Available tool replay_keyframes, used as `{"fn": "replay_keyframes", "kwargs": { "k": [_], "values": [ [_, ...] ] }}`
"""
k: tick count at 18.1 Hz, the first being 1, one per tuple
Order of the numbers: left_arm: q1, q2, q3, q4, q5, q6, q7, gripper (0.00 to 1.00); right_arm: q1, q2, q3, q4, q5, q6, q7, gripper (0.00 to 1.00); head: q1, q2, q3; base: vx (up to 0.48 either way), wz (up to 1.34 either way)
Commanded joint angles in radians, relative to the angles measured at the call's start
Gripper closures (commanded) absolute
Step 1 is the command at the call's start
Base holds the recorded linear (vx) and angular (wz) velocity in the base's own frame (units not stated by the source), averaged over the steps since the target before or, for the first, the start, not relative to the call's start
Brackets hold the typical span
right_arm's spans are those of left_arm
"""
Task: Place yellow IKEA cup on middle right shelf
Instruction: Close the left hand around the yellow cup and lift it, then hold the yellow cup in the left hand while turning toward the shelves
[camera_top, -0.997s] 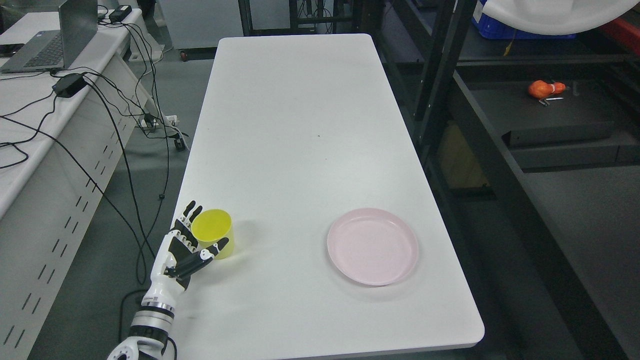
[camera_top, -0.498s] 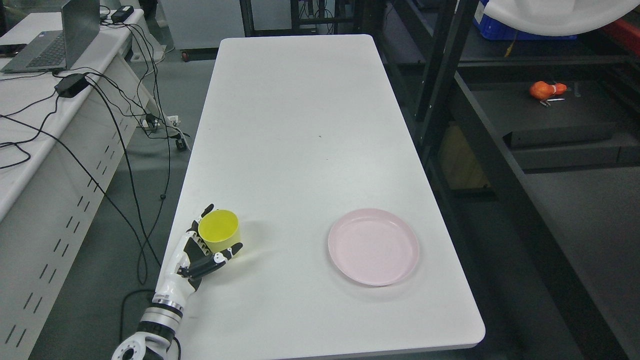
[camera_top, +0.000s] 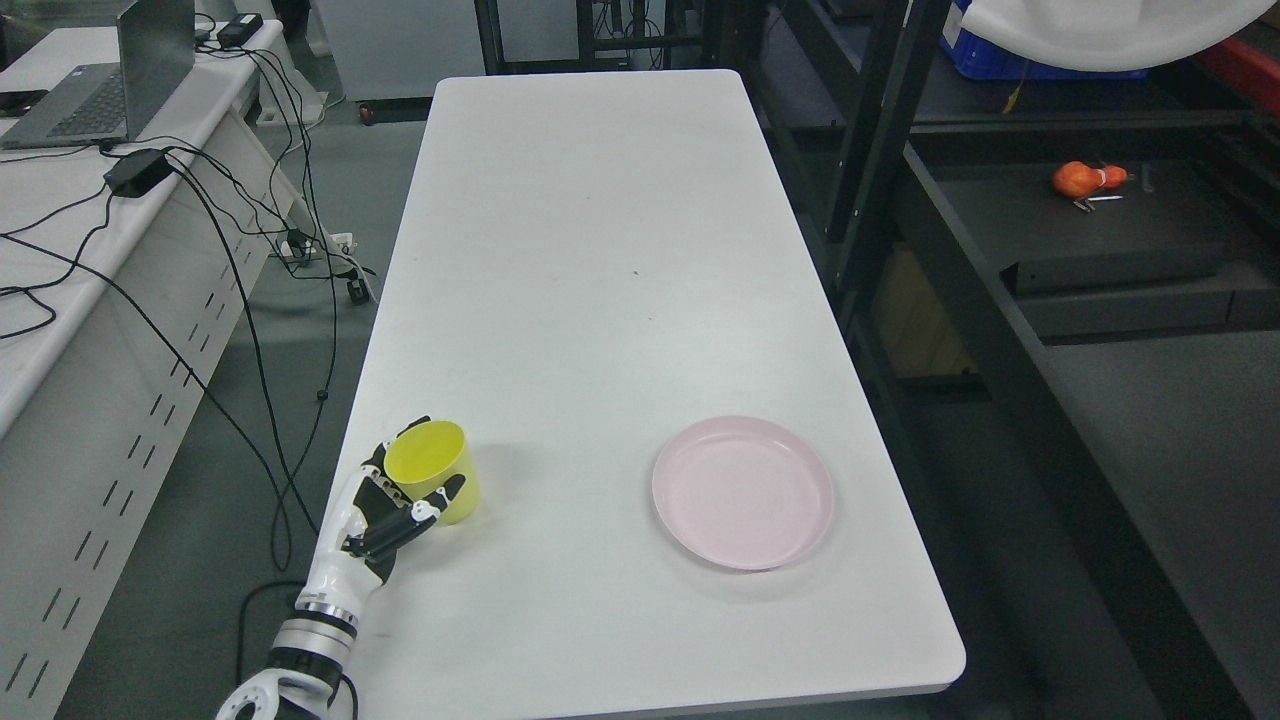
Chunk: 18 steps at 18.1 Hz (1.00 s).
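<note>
At the near left edge of the white table (camera_top: 620, 250), the yellow cup (camera_top: 432, 478) is seen standing upright, its open mouth facing up, and it is wrapped by the left hand (camera_top: 385, 510), whose arm enters from the lower left corner. The fingers (camera_top: 392, 458) are curled round the far left side of the cup while the thumb (camera_top: 440, 497) is pressed across its near wall, so the cup is held closed within the hand; whether its base is touching the tabletop or is just off it cannot be told. A pink plate (camera_top: 742, 492) is set on the table well apart to the right of the cup, near the table's right edge. Beyond that edge, a dark shelving unit (camera_top: 1000, 330) is seen, with an orange object (camera_top: 1078, 179) lying on one of its shelves. On the desk at far left, a laptop (camera_top: 100, 80) and black cables (camera_top: 200, 230) are visible.
</note>
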Motion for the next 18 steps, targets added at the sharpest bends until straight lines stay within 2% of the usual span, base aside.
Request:
{"fn": "replay_keyframes", "kwargs": {
  "k": [1, 6, 18],
  "values": [
    [0.012, -0.001, 0.093, -0.182, 0.112, -0.010, -0.003, 0.98, 0.014, -0.017, 0.017, 0.000, -0.025, 0.000, -0.001, 0.01, 0.0000, 0.000, 0.000, -0.008, -0.02],
    [0.005, -0.001, 0.115, -0.325, 0.147, -0.008, -0.003, 0.98, 0.014, -0.017, 0.017, 0.000, -0.025, 0.000, -0.001, 0.01, 0.0000, 0.000, 0.000, -0.015, 0.02],
    [0.017, -0.001, 0.087, -0.331, 0.147, -0.010, -0.003, 0.97, 0.014, -0.017, 0.017, 0.000, -0.025, 0.000, -0.001, 0.01, 0.0000, 0.000, 0.000, -0.063, 0.00]
  ]
}}
